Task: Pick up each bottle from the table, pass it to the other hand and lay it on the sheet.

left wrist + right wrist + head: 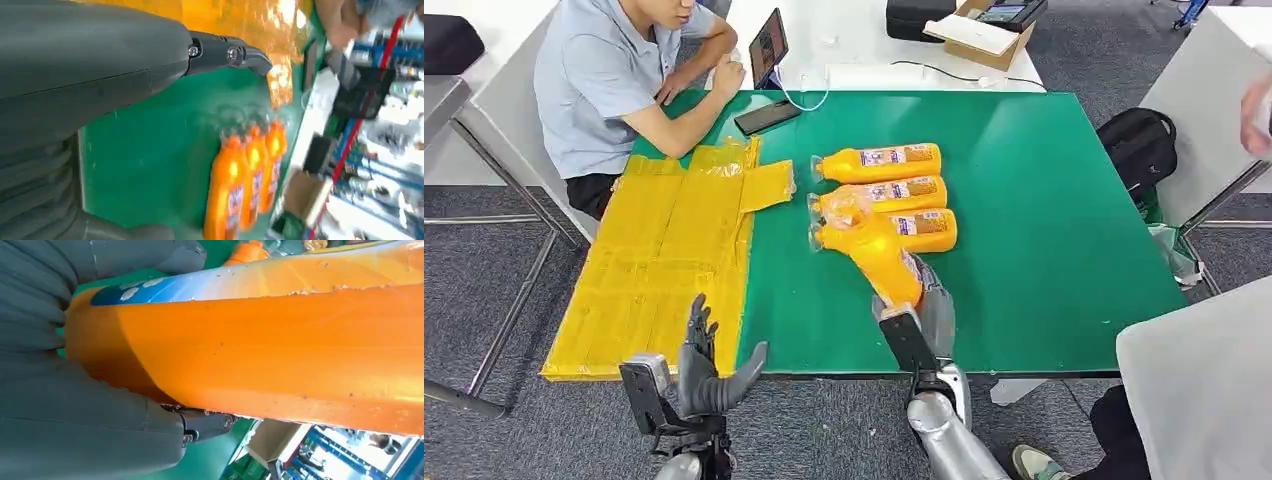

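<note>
The held bottle [882,255], orange with a label near its base, is gripped around its lower end by the right hand [924,305], the neck pointing away from the robot toward the row of other bottles. In the right wrist view the same bottle [280,345] runs across the frame with the thick grey thumb [150,262] on one side and the fingers [205,422] wrapped under the other (a firm, full wrap).

Just beyond it, three more orange bottles lie on their sides on the green table [1044,200], caps toward the sheet: the far bottle [879,162], the middle bottle [884,194] and the near bottle [914,230], side by side and touching or nearly so. The held one's neck overlaps the near bottle's cap end.

The yellow sheet [664,260] covers the table's left part, with nothing on it. The left hand [709,370] hovers at the table's near edge beside the sheet, fingers spread and upright, holding nothing.

A person in a light blue shirt [599,70] sits at the far left corner, near a phone [767,117] and a propped tablet [769,45].
</note>
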